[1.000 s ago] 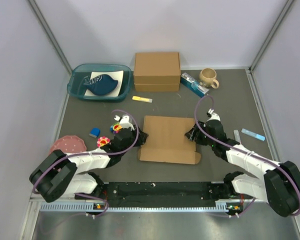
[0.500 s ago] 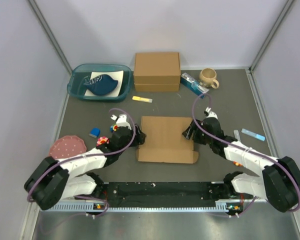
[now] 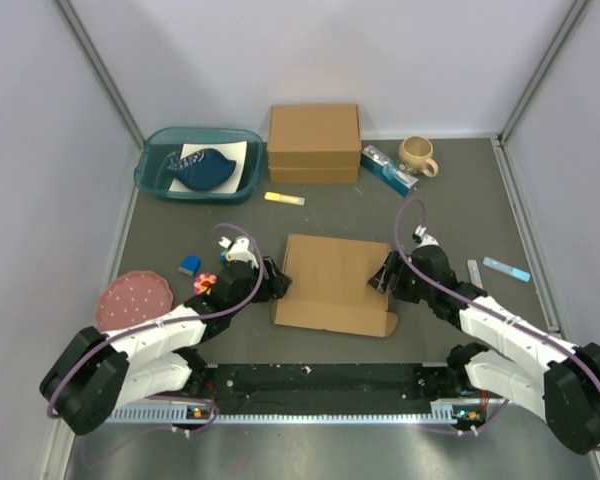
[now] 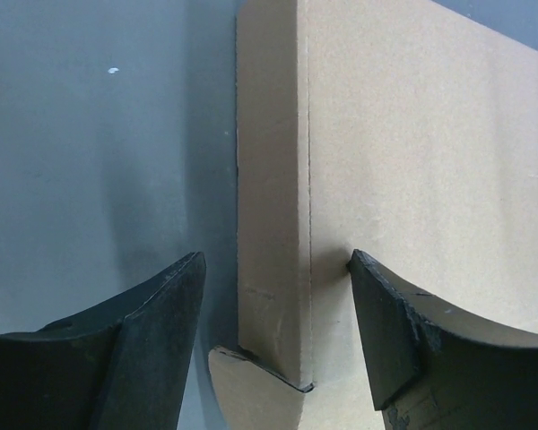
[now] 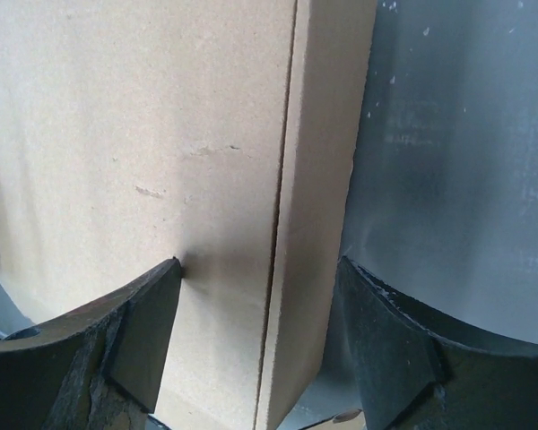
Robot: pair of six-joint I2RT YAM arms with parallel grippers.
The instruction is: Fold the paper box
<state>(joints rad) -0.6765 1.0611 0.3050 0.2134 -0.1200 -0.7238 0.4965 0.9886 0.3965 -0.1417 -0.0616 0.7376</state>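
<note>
The plain brown corrugated cardboard mailer (image 3: 332,283), a shallow rectangular paper box with a matte, faintly scuffed top, lies flat on the dark grey surface (image 3: 460,210), midway between its left and right edges and closer to the near edge. The left pincer (image 3: 277,285) straddles the box's narrow left side strip with its jaws apart: one black finger (image 4: 152,313) is over the surface, the other on the top panel (a rounded tab pokes out beneath). The right pincer (image 3: 383,280) straddles the right side strip, jaws likewise apart and unclamped. A thicker closed brown cardboard box (image 3: 314,142) sits at the far edge.
</note>
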